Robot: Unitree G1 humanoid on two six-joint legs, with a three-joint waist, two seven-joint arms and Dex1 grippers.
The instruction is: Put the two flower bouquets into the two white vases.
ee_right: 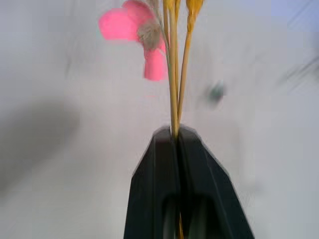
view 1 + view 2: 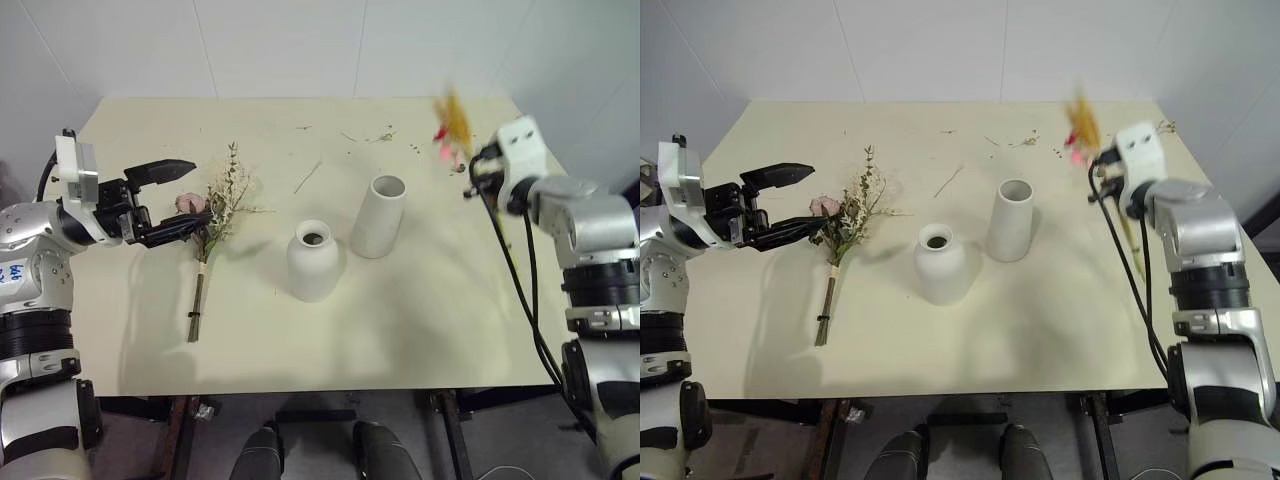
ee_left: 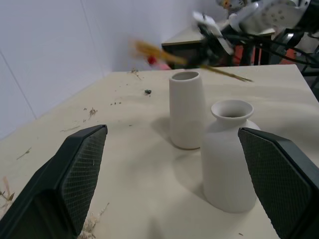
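Wheat bunch (image 1: pixel 175 64) first: your right gripper (image 1: pixel 177 133) is clamped on its thin yellow stems, holding it in the air over the table's (image 2: pixel 440 330) right edge, well apart from both vases. Carry it over the tall vase (image 2: pixel 379 215), whose wide mouth forgives more, tip the stems down, then lower before you release. Your left gripper (image 2: pixel 172 200) is held level, open and empty, high above the rose bunch (image 2: pixel 215 215) lying flat; that leaves the bottle vase (image 2: pixel 314 260) with its narrow neck, so line up carefully.
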